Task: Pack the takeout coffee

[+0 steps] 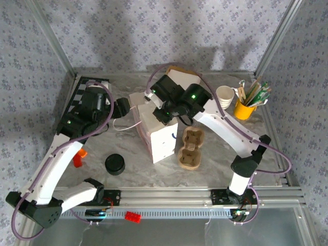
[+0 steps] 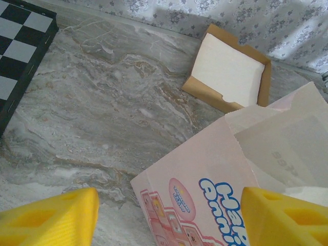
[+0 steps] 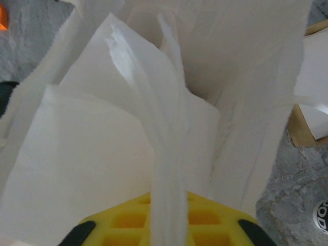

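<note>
One paper bag (image 1: 160, 136), white with a pink printed face, is set upright at the middle of the table (image 1: 154, 174), its mouth open. All else is placed from it.

Just right of the bag, one brown cup carrier (image 1: 190, 148) is laid flat. Farther right and back, one stack of cream cups (image 1: 224, 95) is seen, with one yellow pot (image 1: 244, 109) of sticks beside it. Behind the bag, one open cardboard box (image 2: 229, 72) holding white paper is found. To the bag's front left, one squat stack of black lids (image 1: 115, 164) is set, and one orange piece (image 1: 78, 159) farther left. To the back left, one chequered board (image 1: 84, 91) is laid.

Two arms are counted. The left gripper (image 2: 169, 197) is held just left of the bag, its yellow fingers (image 2: 51, 218) spread wide and holding nothing. The right gripper (image 1: 165, 115) is placed over the bag's mouth, with white paper folds close in front of it. It is nearly closed, with paper between its fingers.

The place of the takeout coffee cannot be told.

The table is topped in grey marbling. A metal rail (image 1: 179, 195) is fixed along the near edge, and one red piece (image 1: 132, 216) is seen in front of it. The walls (image 1: 154, 31) are covered in a pale print of small blue-grey flowers.
</note>
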Robot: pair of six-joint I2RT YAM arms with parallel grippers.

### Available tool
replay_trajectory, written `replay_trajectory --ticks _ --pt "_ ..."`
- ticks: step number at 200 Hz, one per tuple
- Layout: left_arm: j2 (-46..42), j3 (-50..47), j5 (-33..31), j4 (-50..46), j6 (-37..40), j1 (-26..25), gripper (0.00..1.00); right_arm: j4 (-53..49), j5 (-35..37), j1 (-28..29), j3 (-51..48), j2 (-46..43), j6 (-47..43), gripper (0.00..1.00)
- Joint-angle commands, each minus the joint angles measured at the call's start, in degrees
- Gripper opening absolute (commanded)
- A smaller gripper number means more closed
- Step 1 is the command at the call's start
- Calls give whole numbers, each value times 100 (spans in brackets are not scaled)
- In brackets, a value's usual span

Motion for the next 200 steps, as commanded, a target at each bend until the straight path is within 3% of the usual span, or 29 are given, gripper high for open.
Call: replay_trajectory --ticks 1,24,57,67,100,115,131,144,164,172,181,200 --pt "23 1 124 97 -43 50 74 -439 -53 57 392 381 -197 20" --pt "5 40 114 53 -3 83 74 -347 -295 58 654 268 -206 41" --pt "-30 102 143 42 19 120 74 -375 -258 2 1041 180 -253 50" --pt "-39 117 129 42 19 129 74 -387 -235 -36 1037 198 -239 50" --pt "-74 150 105 14 55 164 74 -362 -588 -118 805 292 -7 26" --pt "-121 141 5 -39 110 203 74 -388 -579 -143 804 321 33 20" --pt "-229 185 -105 -151 184 341 75 -367 -600 -196 960 228 110 21" --pt "-378 212 -351 -266 272 496 77 -232 -561 -248 1071 3 245 28" --pt "-590 197 -696 -497 447 878 81 51 -80 -427 856 -579 589 30" --pt "-642 137 -912 -629 484 1079 83 138 182 -544 627 -879 731 36" --pt "-711 -9 -1228 -744 468 1313 86 255 520 -726 199 -1269 980 47" --pt "-946 -748 -1826 -555 364 1820 93 694 1417 -1303 -1174 -2266 1475 52"
